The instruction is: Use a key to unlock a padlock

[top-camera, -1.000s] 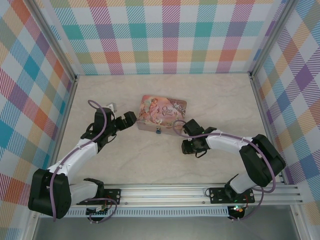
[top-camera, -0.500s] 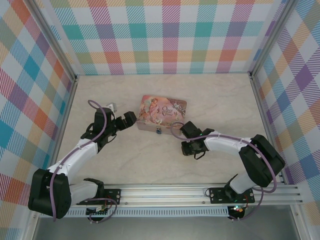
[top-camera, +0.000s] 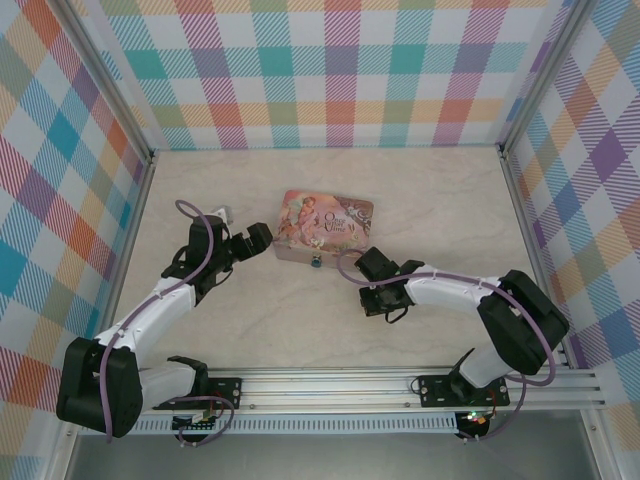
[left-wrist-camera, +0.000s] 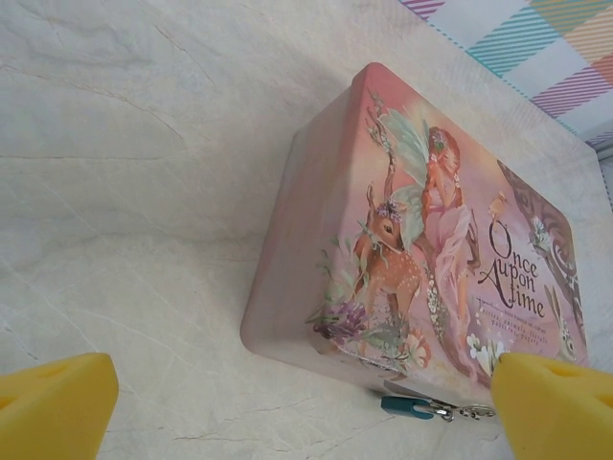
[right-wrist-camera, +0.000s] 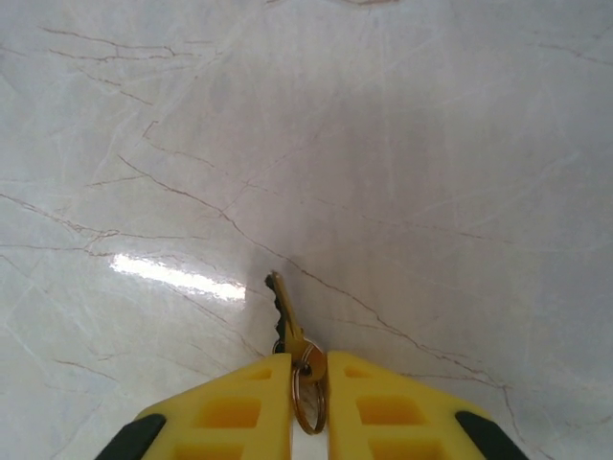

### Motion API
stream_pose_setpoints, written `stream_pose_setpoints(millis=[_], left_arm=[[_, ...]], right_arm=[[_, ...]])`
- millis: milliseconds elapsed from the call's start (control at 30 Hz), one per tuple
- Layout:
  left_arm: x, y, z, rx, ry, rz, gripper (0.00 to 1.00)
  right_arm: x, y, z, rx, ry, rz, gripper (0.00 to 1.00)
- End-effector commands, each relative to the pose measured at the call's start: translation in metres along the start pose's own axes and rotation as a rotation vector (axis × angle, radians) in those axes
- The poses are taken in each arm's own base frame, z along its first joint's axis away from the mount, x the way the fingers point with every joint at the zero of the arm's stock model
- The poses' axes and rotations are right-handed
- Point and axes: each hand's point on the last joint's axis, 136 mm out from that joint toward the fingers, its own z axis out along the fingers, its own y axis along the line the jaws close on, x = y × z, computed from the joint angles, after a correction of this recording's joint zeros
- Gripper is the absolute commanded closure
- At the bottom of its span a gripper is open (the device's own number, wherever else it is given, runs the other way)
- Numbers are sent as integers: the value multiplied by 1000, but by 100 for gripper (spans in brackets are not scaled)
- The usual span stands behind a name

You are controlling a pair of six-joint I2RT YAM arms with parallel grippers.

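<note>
Right gripper (right-wrist-camera: pixel 308 372) clamped on key (right-wrist-camera: pixel 284 311), frame bottom; left gripper (left-wrist-camera: pixel 306 407) spread wide; padlock (left-wrist-camera: pixel 406 407) lower right, against tin (left-wrist-camera: pixel 316 192).

- A pink tin box (top-camera: pixel 325 227) lies flat near the middle of the table, lid up. The lid (left-wrist-camera: pixel 421 240) shows a fairy, a fawn and the words "Once Upon a Time".
- The table (top-camera: pixel 440 190) is pale, marble-patterned, with thin brown veins.
- Pastel checked walls (top-camera: pixel 330 70) close in three sides.
- A grey metal rail (top-camera: pixel 330 385) runs along the near edge.
</note>
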Motion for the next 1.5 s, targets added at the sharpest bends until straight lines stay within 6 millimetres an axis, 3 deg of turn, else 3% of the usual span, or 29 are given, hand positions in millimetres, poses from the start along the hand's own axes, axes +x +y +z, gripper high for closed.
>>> stream_pose_setpoints(millis=[0,167,333,567,733,933,1133,1467], left_arm=[[-3,0,-3,-9,-5,4,0],[-6,-10,-8,37,-12,22,0],[-12,-36,-20,162,-30,47,2],[-12,-89,-46,412,-20,49,7],[-3,-138,-64,567,-11,95,13],[11,-193,-66,685,37,157,34],[30,-220,-54,720,75,204,36],[54,-239,-37,734,142,255,44]], right_arm=[[30,6,2,-41,99,4,89],[22,9,-3,-82,38,1,100],[-3,19,-19,-222,-115,23,100],[-51,39,-75,-450,-429,34,100],[-88,51,-130,-574,-685,69,100],[-113,64,-175,-708,-831,117,100],[-116,75,-192,-760,-834,86,100],[-114,85,-189,-784,-800,66,100]])
